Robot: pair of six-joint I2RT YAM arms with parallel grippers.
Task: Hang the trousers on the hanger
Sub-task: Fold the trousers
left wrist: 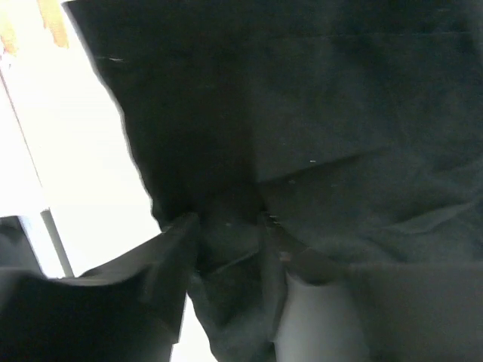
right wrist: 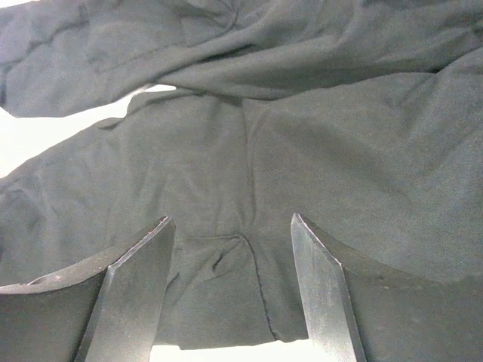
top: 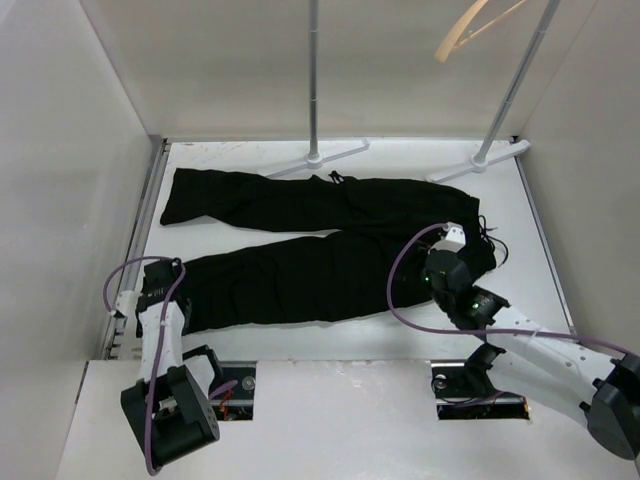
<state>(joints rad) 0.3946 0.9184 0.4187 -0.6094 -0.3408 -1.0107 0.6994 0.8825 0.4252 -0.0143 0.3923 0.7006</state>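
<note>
Lying flat, the trousers [top: 300,272] reach from left gripper [left wrist: 226,224] to right gripper [right wrist: 230,219].

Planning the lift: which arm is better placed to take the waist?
Right. The right gripper is open over the trousers' waist, nearer the hanger; the left gripper is at a cuff.

the trousers [top: 320,250] cover the middle of the bench [top: 230,158], reaching from near the left wall [top: 70,150] almost to the right side. bare strips run along their far and near edges, and a wider bare patch lies between the waist and the right wall [top: 590,170]. at the far edge the left rack pole [top: 314,80] and the right rack pole [top: 515,85] rise from splayed feet, with a gap between them. the hanger [top: 470,30] hangs high, just left of the right rack pole, with open air beneath it.
</note>
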